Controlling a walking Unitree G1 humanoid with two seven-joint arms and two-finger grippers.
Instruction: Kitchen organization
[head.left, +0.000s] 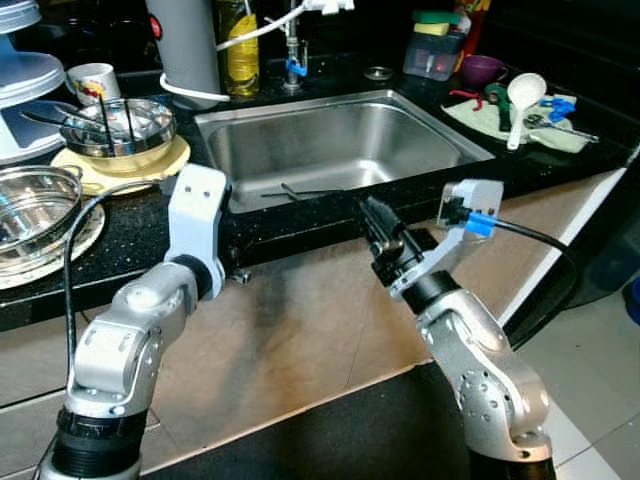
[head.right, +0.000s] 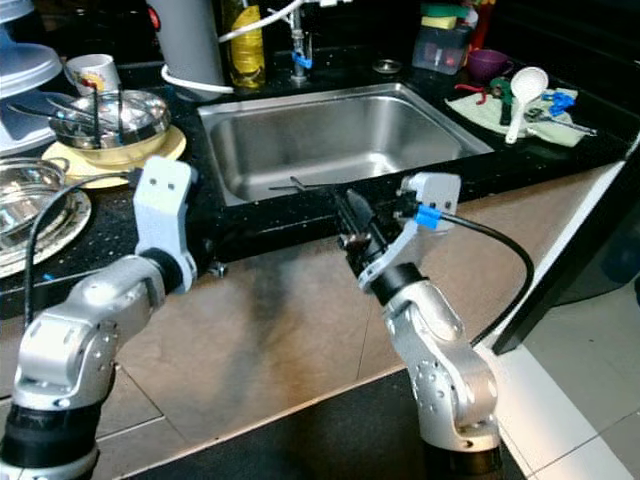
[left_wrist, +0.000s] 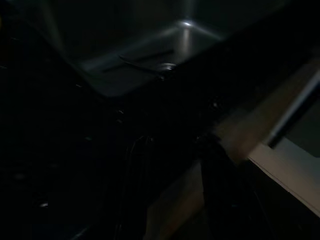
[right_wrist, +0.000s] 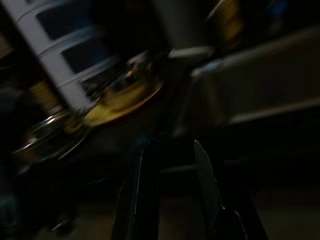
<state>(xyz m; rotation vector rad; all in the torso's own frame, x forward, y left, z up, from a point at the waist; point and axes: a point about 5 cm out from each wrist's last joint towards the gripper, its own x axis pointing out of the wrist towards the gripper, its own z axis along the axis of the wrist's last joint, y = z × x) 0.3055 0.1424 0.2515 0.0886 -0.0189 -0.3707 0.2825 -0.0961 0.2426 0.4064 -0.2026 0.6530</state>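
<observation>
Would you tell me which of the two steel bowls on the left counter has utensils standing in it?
The steel bowl farther back, sitting on the yellow plate beside the mug, holds the dark utensils. The nearer steel bowl at the counter's left edge has none showing.
</observation>
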